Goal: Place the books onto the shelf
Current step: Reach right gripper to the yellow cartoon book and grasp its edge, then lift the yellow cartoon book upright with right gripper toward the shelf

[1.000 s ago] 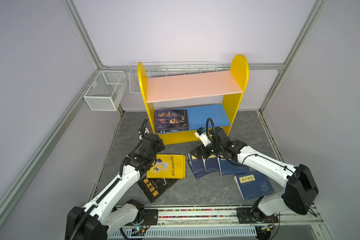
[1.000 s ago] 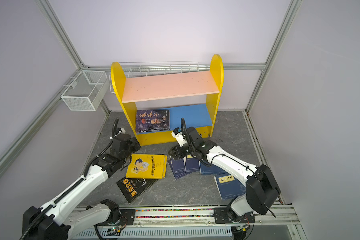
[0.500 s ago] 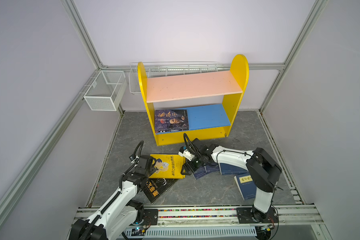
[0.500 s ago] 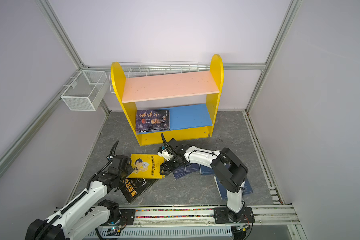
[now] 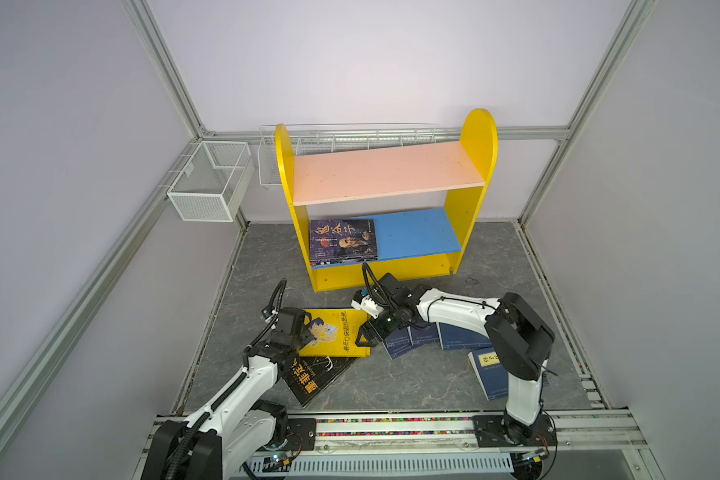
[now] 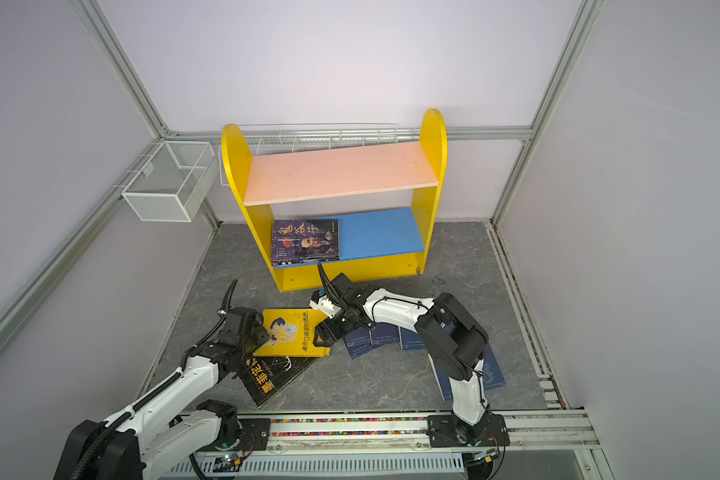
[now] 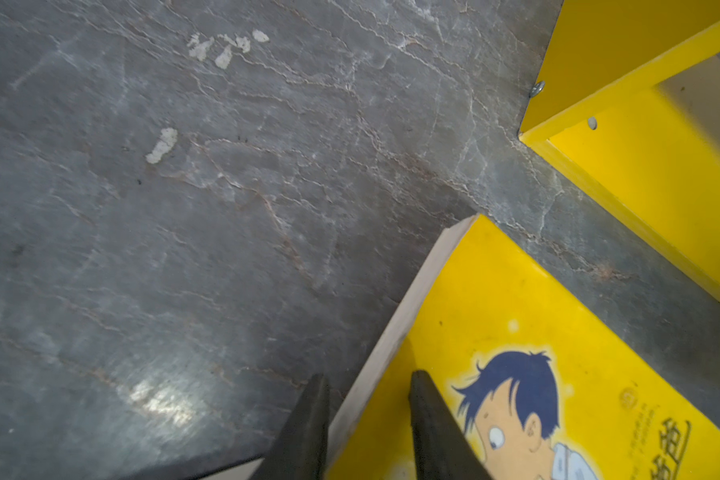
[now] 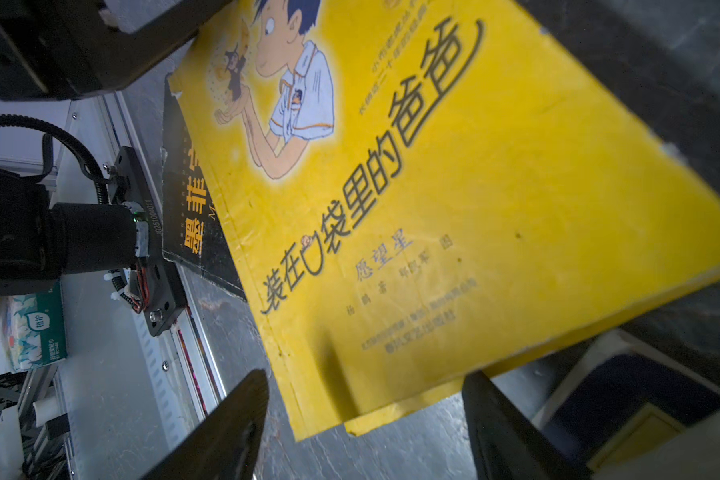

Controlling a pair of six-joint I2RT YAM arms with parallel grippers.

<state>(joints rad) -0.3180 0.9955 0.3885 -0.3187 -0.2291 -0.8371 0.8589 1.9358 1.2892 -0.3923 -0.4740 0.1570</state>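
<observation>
We saw that the job was only a little way along. The shelf (image 5: 479,141) had a small stack of books, a purplish one on top, lying flat on its blue lower board (image 5: 416,232), at the end nearer the left arm. Its pink upper board (image 5: 383,170) had nothing on it.

All the other books lay on the floor (image 5: 495,266) in front of the shelf, not yet put away. A yellow cartoon book (image 5: 341,332) lay closest to the shelf, with what looked like a second yellow one under it. A black book (image 5: 316,374) stuck out from under them, farther from the shelf. A row of navy books (image 5: 462,338) lay beside the yellow one, and one more navy book (image 5: 485,376) lay farthest from the shelf.

The left gripper (image 7: 368,386) had its fingers (image 7: 429,415) a little apart with the yellow book's edge between them. We could not tell if it pinched the book. The right gripper (image 8: 366,378) stood wide apart around the book's other end and held nothing. We thought nearly all the work was left.
</observation>
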